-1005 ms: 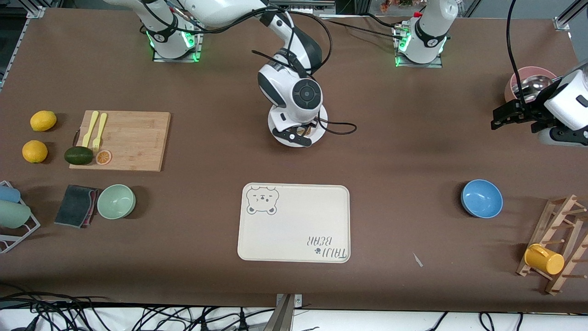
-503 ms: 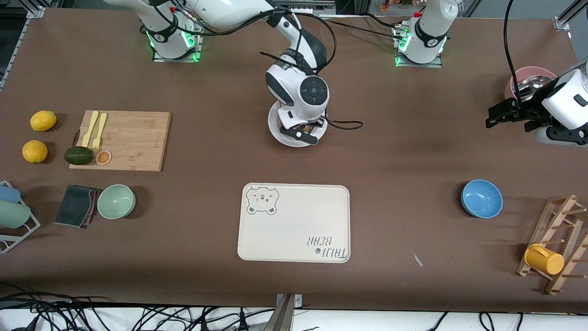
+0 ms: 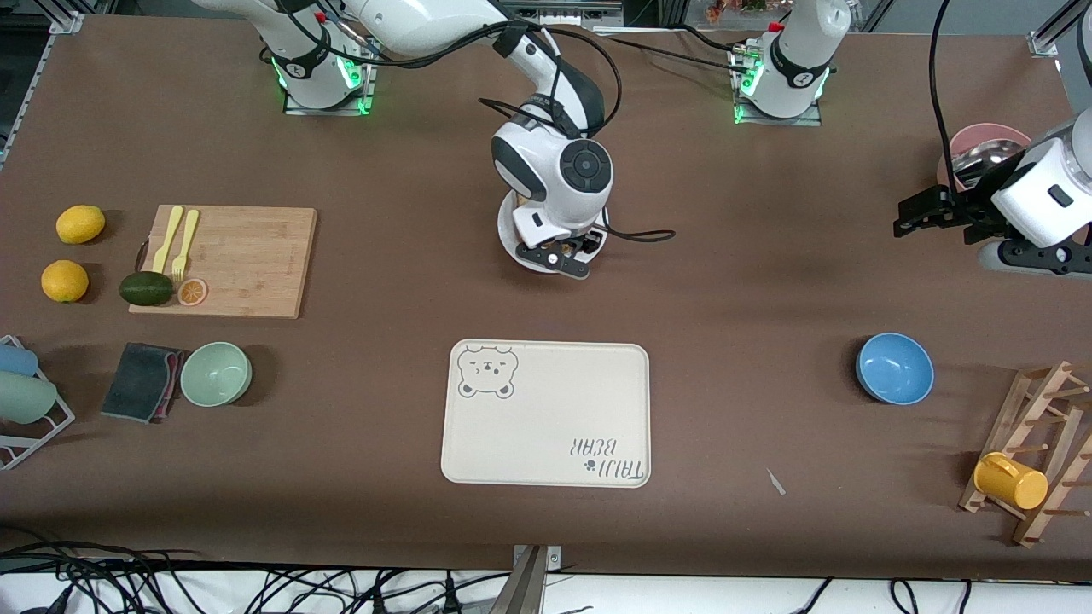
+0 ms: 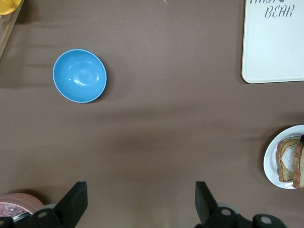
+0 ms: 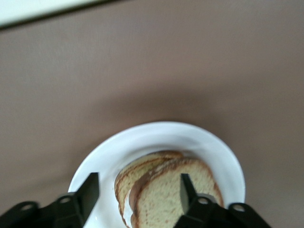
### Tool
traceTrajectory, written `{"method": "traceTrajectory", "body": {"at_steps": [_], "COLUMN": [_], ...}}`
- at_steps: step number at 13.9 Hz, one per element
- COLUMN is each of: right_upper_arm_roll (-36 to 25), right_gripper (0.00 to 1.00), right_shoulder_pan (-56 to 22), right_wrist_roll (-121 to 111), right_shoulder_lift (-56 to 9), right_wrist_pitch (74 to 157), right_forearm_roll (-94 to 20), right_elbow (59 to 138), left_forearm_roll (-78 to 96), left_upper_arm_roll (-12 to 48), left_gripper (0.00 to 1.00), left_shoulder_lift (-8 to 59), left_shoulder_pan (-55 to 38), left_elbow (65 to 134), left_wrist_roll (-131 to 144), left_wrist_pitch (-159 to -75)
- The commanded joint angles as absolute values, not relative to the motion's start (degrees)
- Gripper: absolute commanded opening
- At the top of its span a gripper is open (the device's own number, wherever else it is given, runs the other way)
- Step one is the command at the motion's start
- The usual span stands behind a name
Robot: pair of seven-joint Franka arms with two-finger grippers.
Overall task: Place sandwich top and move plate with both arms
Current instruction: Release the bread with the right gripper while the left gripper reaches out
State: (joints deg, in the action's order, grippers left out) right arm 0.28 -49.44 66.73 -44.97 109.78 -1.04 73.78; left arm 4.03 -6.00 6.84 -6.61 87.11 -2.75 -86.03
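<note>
- Right gripper point(image 5: 137, 197) sits just over the plate point(image 5: 209, 142), jaws spread wide and holding nothing; one finger is over the plate's left side, the other over the sandwich top point(image 5: 175, 194) without gripping it.
- Sandwich top lies on the stack, offset from the lower slice, whose crust and a pale filling edge show beside it. Looks placed, not perfectly aligned.
- Plate is mid-table, toward the edge where the arm bases stand, well apart from the cream bear tray point(image 3: 546, 414), which lies nearer the front camera.
- Left gripper point(image 4: 137, 206) hangs fully open and empty over bare table near the left arm's end, with the blue bowl point(image 4: 80, 76) in its view.
- Next, as I judge it: lift the right gripper straight up so the fingers don't drag the slice, then bring both arms to opposing plate rims and keep the plate level.
</note>
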Motion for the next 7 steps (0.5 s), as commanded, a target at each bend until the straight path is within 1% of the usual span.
{"method": "traceTrajectory", "body": {"at_steps": [1, 5, 7], "right_upper_arm_roll": [0.09, 0.09, 0.09], "right_gripper": [0.99, 1.00, 1.00], "right_shoulder_pan": [-46.24, -39.04, -34.21], "right_wrist_roll": [61.72, 48.38, 39.59], "right_shoulder_lift": [-41.06, -35.52, -32.71], "right_wrist_pitch": [104.78, 98.19, 95.64], "right_forearm_roll": [-0.70, -0.97, -0.88], "right_elbow": [73.04, 73.04, 73.04], "left_forearm_roll": [4.57, 5.45, 6.58], "left_upper_arm_roll": [-6.15, -6.24, -6.15], "left_gripper": [1.00, 1.00, 1.00], "left_shoulder_lift": [6.59, 6.68, 7.03], "left_shoulder_pan": [-6.42, -6.15, -6.41], "left_elbow": [87.45, 87.63, 87.63], "left_wrist_roll": [-2.73, -3.43, -3.43], "left_wrist_pitch": [-85.17, -84.99, -84.90]}}
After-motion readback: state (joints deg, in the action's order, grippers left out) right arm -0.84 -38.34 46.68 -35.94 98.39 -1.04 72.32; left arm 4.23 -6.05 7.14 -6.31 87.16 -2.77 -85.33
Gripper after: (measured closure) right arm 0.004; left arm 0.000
